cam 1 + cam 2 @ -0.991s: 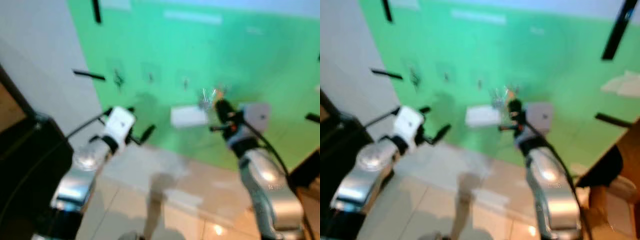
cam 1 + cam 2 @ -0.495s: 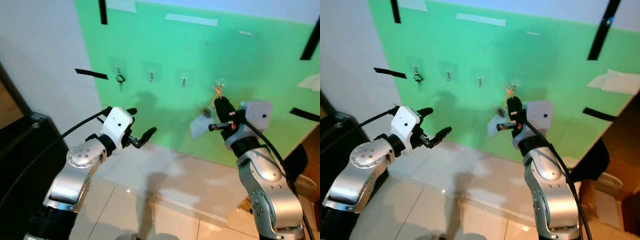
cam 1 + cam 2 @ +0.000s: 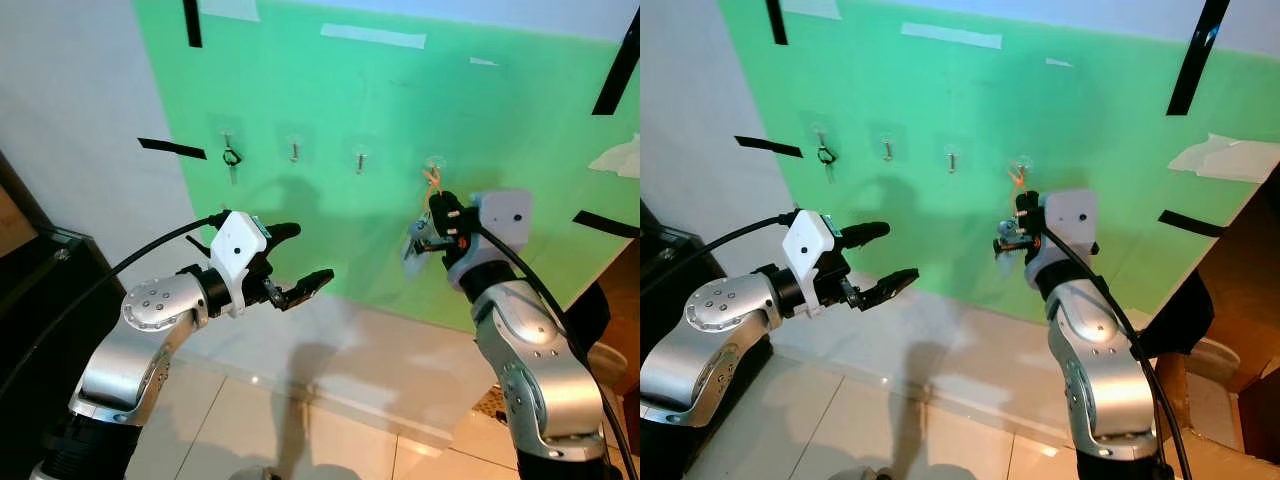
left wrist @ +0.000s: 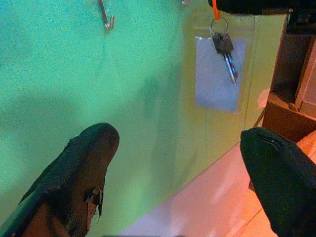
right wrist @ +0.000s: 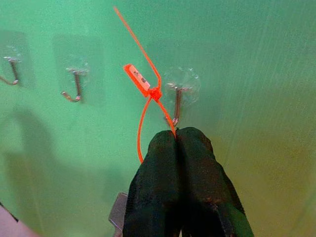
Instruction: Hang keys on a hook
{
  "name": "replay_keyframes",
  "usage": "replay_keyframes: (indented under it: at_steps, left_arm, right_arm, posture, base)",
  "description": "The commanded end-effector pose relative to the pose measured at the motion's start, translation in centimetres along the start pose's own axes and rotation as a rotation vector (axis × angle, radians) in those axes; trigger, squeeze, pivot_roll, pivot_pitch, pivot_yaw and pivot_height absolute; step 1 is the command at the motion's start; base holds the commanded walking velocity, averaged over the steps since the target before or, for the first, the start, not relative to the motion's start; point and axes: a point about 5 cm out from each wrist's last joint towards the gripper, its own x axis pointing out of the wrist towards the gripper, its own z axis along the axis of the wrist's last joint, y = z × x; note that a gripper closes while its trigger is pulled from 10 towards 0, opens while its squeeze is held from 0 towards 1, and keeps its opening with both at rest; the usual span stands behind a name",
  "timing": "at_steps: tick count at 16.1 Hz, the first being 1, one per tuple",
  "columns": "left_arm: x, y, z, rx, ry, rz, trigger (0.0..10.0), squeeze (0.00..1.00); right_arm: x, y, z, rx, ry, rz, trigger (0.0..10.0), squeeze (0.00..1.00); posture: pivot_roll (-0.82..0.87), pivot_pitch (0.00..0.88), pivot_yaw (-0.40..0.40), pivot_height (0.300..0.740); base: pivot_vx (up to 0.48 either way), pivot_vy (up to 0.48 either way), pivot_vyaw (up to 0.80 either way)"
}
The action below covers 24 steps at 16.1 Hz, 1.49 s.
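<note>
The keys (image 4: 224, 49) — dull metal on a small ring, with a pale flat tag behind — hang just below the right gripper (image 5: 176, 134), whose black fingers press together on the thin orange plastic loop (image 5: 146, 106). Directly beyond the fingertips sits a metal hook (image 5: 177, 101) on a clear round pad, on the green wall (image 3: 500, 120). The right arm is raised, forearm reaching toward the wall. The left gripper (image 3: 296, 262) hovers lower, fingers spread wide, holding nothing. Whether the loop has caught the hook — hard to tell.
</note>
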Motion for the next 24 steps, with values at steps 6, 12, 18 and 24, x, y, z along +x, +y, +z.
replay_keyframes:
  at_steps: [6, 12, 18, 24]
  left_arm:
    - [0.2, -0.1, 0.9, 0.020, -0.008, -0.036, 10.0, 0.00]
    - [0.1, -0.4, 1.1, 0.002, -0.018, -0.065, 10.0, 0.00]
    - [0.0, -1.3, 1.5, -0.052, -0.028, -0.169, 10.0, 0.00]
    - [-0.1, -1.4, 1.6, -0.060, -0.022, -0.182, 10.0, 0.00]
  right_arm:
    - [0.6, 0.6, 0.5, 0.002, -0.005, 0.018, 10.0, 0.00]
    - [0.9, 0.1, 0.2, 0.000, 0.027, -0.018, 10.0, 0.00]
    - [1.0, -0.4, -1.0, -0.008, 0.110, -0.052, 10.0, 0.00]
    - [0.7, 0.0, -0.8, 0.002, 0.081, -0.042, 10.0, 0.00]
  posture:
    - [0.01, 0.000, 0.007, 0.740]
    - [0.01, 0.000, 0.005, 0.740]
    - [0.01, 0.000, 0.012, 0.740]
    - [0.01, 0.000, 0.012, 0.740]
  base:
    - [0.000, 0.000, 0.00]
    - [0.000, 0.000, 0.00]
    - [0.000, 0.000, 0.00]
    - [0.000, 0.000, 0.00]
